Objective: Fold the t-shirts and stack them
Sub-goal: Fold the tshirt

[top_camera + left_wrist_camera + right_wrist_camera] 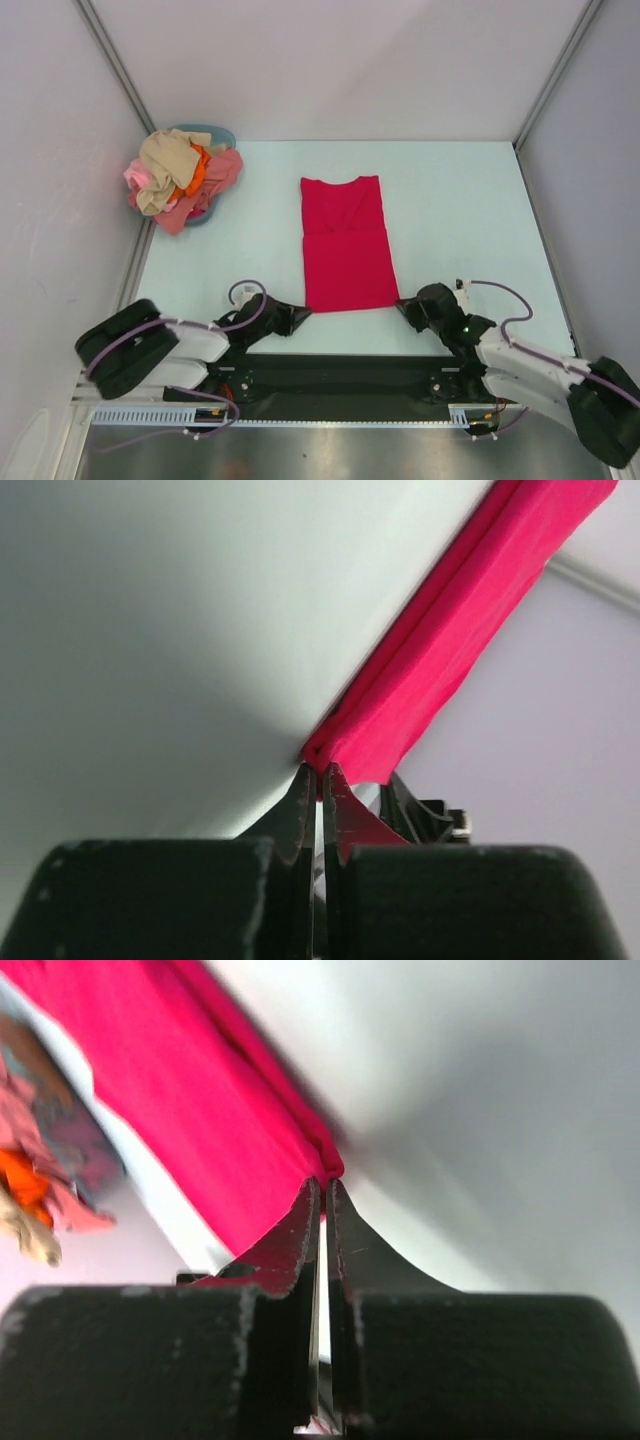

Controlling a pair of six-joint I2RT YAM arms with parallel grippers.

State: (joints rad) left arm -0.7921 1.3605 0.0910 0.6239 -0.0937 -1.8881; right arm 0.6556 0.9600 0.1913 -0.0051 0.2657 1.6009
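So the crimson t-shirt (345, 245) is lying flat in the middle of the tabletop (460, 200). It's folded in from the sides into a tall narrow rectangle. The neckline points to the far side and a fold sits at the near edge, right in front of the two arms. There's a visible line across it about halfway down where the layers overlap.

The left hand (297, 314) is down low at the near left corner of the fold. In the left wrist view its fingers are pressed almost together with just a sliver between them, and the corner of the red cloth (450, 650) is pinched right at the tips. The shirt's edge runs away up and to the right from there, looking like a couple of layers stacked.

Same deal on the other side. The right hand (403, 306) is at the near right corner, fingers nearly closed, with a bit of red fabric (200, 1110) caught between the tips. Both arms are stretched low over the tabletop, angled in toward the shirt.

Off in the far left corner there's a pile of t-shirts (180, 180), with beige on top and orange, pale pink and salmon showing underneath. It's heaped over a light-blue tub (212, 130) whose rim only peeks out at the back. That pile is well apart from the red one.
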